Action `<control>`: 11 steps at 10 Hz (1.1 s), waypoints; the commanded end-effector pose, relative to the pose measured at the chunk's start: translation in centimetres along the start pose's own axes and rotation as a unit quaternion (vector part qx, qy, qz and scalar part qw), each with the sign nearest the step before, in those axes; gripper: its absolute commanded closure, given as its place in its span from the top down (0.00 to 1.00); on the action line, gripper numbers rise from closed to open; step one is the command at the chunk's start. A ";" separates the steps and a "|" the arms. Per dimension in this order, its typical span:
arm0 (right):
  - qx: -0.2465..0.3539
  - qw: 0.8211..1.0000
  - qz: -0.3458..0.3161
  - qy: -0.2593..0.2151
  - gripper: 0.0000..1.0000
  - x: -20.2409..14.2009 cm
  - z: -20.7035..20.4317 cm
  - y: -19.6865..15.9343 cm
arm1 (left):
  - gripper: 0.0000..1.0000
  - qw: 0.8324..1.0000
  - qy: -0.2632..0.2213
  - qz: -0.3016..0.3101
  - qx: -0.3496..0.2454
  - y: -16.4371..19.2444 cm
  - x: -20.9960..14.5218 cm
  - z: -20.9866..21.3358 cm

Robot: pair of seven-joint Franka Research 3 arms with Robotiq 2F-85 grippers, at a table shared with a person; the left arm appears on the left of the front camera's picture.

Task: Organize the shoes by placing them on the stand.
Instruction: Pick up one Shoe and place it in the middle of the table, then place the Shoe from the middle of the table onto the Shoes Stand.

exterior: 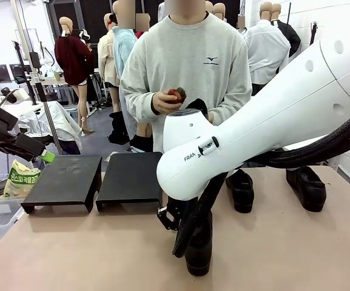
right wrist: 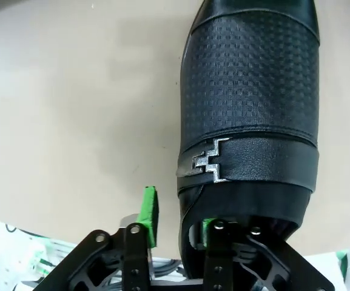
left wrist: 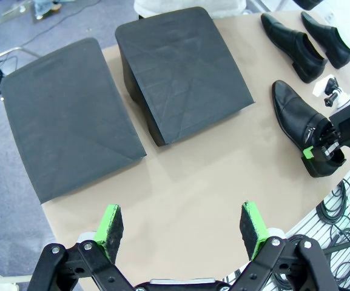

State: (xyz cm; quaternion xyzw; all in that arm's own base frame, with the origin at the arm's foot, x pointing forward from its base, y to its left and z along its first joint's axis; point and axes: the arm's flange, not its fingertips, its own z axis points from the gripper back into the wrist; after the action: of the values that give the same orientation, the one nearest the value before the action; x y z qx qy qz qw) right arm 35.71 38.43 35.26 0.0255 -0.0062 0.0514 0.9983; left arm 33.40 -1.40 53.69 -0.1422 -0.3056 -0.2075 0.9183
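On tabletop [right wrist: 71, 109]: glossy black shoe [right wrist: 250, 91]; right gripper [right wrist: 178, 218] fingers [right wrist: 149, 209] parted astride heel, unclamped; left gripper [left wrist: 181, 223] released. Grasp step; next: clamp, lift to black wedge stand [left wrist: 184, 73].

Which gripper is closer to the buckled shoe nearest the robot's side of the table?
Right. The right gripper straddles the heel wall of that shoe, one finger inside its opening. The left gripper hovers open over the table, well apart from the shoe.
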 end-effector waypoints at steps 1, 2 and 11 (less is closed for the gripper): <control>0.008 1.000 -0.007 0.001 1.00 -0.4 0.1 0.0 | 1.00 1.000 0.000 0.000 0.000 0.2 -0.1 0.1; 0.011 1.000 -0.004 -0.001 1.00 -0.5 0.3 -0.1 | 1.00 1.000 0.000 0.000 0.000 0.2 -0.1 0.1; 0.004 1.000 0.000 -0.015 1.00 -0.1 1.5 -0.1 | 1.00 1.000 0.000 0.000 0.000 0.2 -0.1 0.1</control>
State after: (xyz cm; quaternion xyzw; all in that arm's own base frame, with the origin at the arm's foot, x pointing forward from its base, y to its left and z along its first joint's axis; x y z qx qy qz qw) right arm 35.71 38.09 36.74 0.0268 -0.0170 0.0494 0.9983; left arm 33.40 -1.40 53.69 -0.1422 -0.3056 -0.2075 0.9183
